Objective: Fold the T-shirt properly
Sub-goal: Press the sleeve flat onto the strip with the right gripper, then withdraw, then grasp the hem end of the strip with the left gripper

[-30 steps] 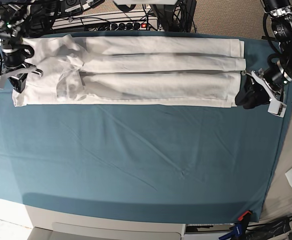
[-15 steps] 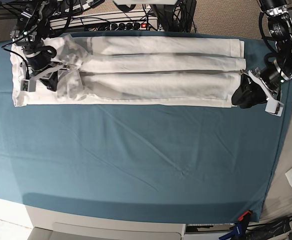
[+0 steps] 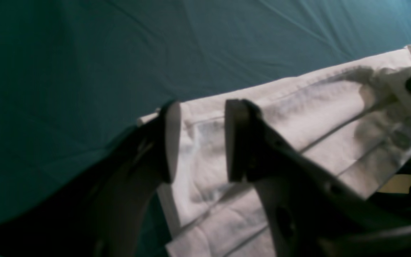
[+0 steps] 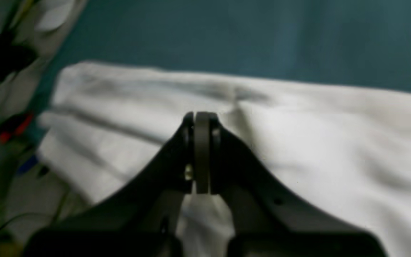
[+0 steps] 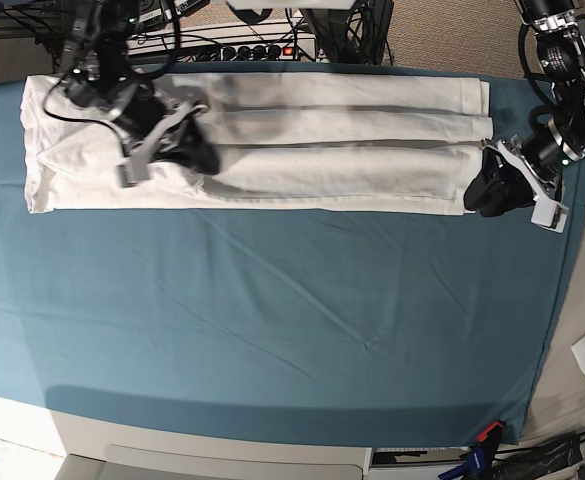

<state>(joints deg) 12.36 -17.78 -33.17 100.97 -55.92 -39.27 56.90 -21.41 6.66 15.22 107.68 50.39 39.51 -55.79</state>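
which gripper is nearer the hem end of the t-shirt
Left. The left gripper sits at the T-shirt's hem end, jaws apart; the right gripper is far off, over the collar half.

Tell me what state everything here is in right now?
T-shirt: folded into a long band, flat on the cloth.
Cloth: spread out, lightly creased.
Left gripper: open, at the shirt's hem end.
Right gripper: shut, over the shirt, holding nothing that shows.

arms point(image 5: 572, 70): black, jointed, cabled | end effector point(image 3: 200, 137): black shells, pale flat pads
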